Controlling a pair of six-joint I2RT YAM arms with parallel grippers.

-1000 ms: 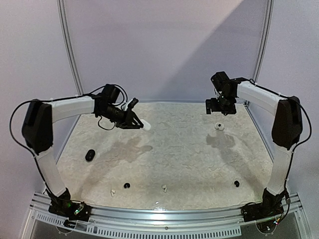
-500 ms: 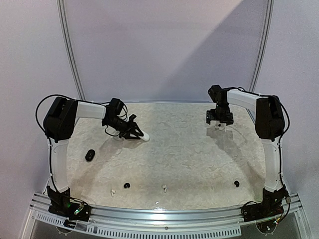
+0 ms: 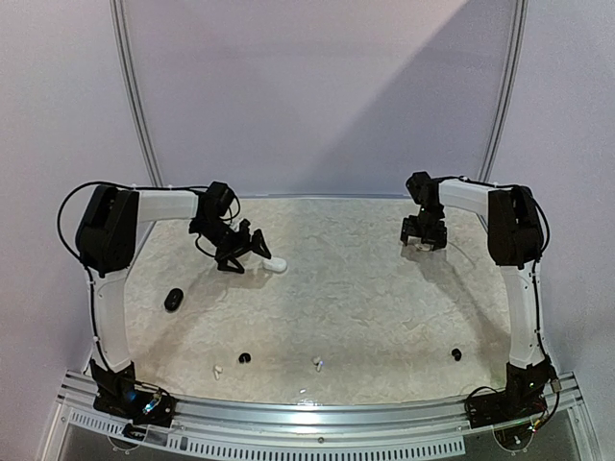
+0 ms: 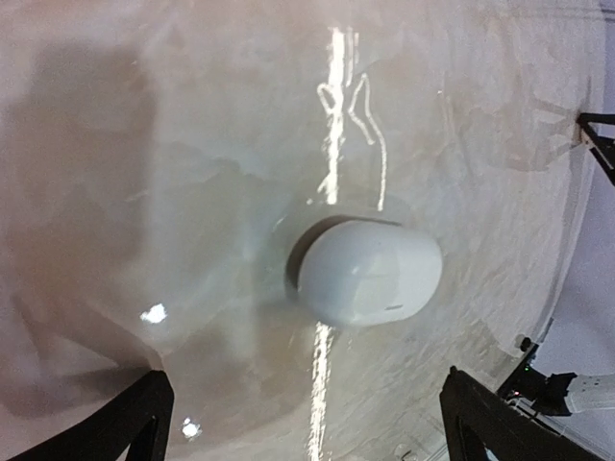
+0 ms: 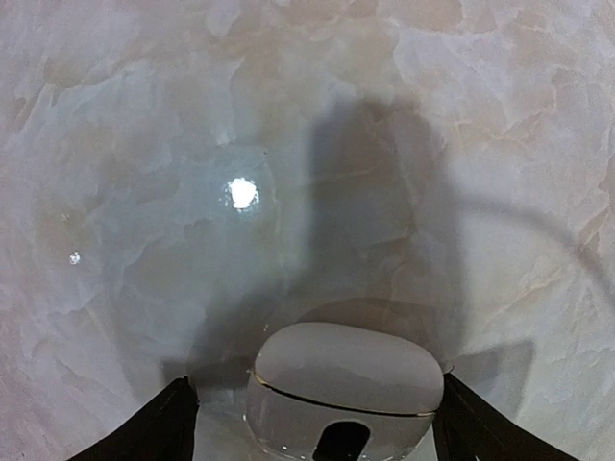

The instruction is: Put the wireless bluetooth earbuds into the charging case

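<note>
A closed white charging case (image 4: 370, 274) lies on the table just beyond my left gripper (image 4: 312, 427), which is open and holds nothing; from above that case (image 3: 275, 265) sits right of the left gripper (image 3: 246, 247). A second white case (image 5: 346, 384) stands between the fingers of my right gripper (image 5: 317, 427), which is open, with a gap showing at the left finger (image 5: 154, 427). From above, the right gripper (image 3: 423, 240) covers that case. Along the near side lie earbuds: a white one (image 3: 217, 368), a black one (image 3: 244, 358), another white (image 3: 316, 362) and another black (image 3: 455, 354).
A black case (image 3: 173, 300) lies at the left side of the table. A curved rail (image 3: 135, 106) and walls close off the back and sides. The metal front rail (image 3: 307, 408) carries both arm bases.
The left gripper came down, opened and let go of its white case, which now lies on the table. The right arm dropped over the other white case and its jaws have narrowed a little.
</note>
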